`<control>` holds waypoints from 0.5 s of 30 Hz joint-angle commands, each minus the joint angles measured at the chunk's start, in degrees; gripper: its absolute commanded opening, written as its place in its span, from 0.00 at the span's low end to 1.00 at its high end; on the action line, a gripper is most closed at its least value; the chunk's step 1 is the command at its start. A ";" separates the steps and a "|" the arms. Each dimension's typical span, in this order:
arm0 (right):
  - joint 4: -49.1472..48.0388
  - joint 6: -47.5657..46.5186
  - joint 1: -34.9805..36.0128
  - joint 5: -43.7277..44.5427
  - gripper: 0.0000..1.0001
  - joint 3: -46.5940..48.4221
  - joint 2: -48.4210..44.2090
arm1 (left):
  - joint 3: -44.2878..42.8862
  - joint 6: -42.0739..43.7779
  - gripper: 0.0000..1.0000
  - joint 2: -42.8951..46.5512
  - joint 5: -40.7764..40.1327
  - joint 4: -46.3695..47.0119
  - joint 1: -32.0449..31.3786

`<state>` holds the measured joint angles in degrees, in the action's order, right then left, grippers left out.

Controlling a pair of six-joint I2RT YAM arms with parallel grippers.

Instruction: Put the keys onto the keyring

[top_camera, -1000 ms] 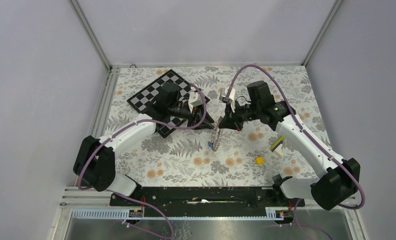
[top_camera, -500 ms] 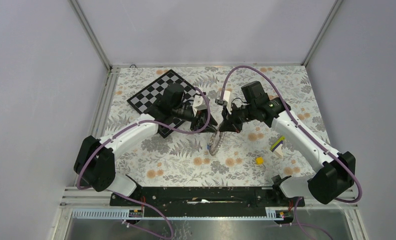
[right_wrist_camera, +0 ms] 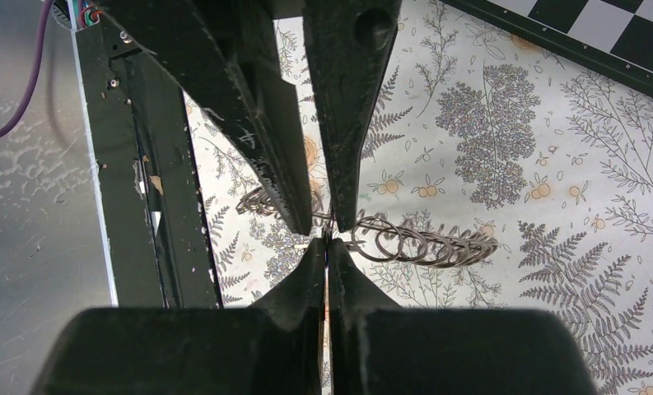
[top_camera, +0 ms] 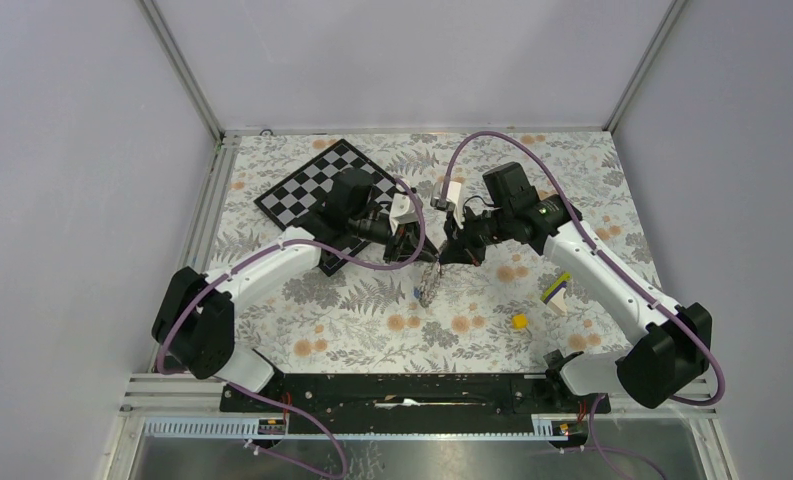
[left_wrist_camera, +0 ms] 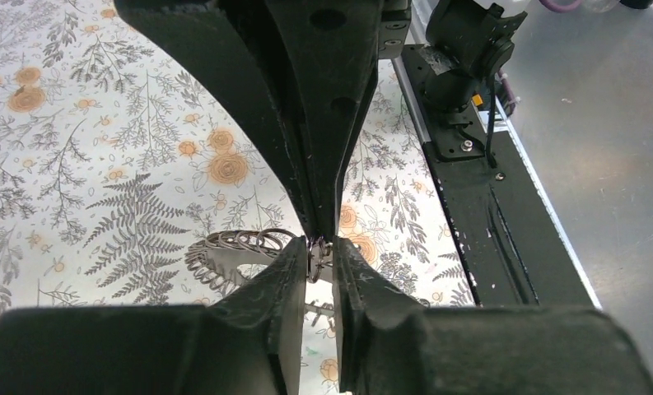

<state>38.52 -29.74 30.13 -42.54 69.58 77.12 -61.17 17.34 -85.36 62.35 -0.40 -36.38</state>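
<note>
The keyring, a loop of grey wire coils, hangs slanting over the floral table between both arms. My right gripper is shut on a strand at its top end, and the coils trail off to the right of it. My left gripper faces it tip to tip, jaws narrowed onto a ring loop of the keyring, with more coils to its left. In the top view the two grippers meet above the keyring. A blue key shows by the keyring's lower end. The black key is out of view.
A black-and-white chessboard lies at the back left, partly under the left arm. A yellow cube and a purple-and-lime stick lie at the right. The black base rail runs along the near edge.
The right arm sank slightly with the keyring. The left gripper moved in towards it, opened wider, then narrowed its jaws onto a ring loop.
</note>
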 commanded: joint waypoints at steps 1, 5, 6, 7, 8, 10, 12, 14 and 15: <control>-1.12 -0.06 0.63 -0.97 0.00 1.92 -0.96 | -1.67 1.29 0.15 -0.26 0.15 1.37 -0.18; -1.35 -0.06 0.63 -1.05 0.00 1.64 -0.98 | -1.51 1.29 0.04 -0.24 0.23 1.37 -0.17; -1.53 0.01 0.65 -1.05 0.00 1.57 -1.04 | -1.46 1.29 0.00 -0.29 0.36 1.37 -0.13; -1.64 0.04 0.63 -0.98 0.00 1.53 -1.13 | -1.41 1.29 0.00 -0.25 0.38 1.37 -0.17; -1.76 0.04 0.63 -0.96 0.00 1.48 -1.13 | -1.37 1.21 0.00 -0.22 0.39 1.37 -0.18; -2.04 0.16 0.63 -0.81 0.00 1.24 -1.31 | -1.16 0.97 0.00 0.15 0.44 1.37 -0.18; -2.56 0.21 0.63 -0.26 0.03 0.82 -1.68 | -0.78 -0.14 0.00 0.56 0.46 2.15 -0.10; -3.12 0.13 0.57 0.33 0.07 0.27 -2.35 | 0.00 -2.44 0.00 1.16 0.97 4.28 0.26; -3.37 0.05 0.49 0.35 0.10 -0.04 -2.58 | 0.54 -4.37 0.00 1.38 1.64 5.96 0.57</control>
<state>38.48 -29.67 30.28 -42.44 69.52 77.01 -61.12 16.91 -85.58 62.28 -0.14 -36.34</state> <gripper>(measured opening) 0.057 0.010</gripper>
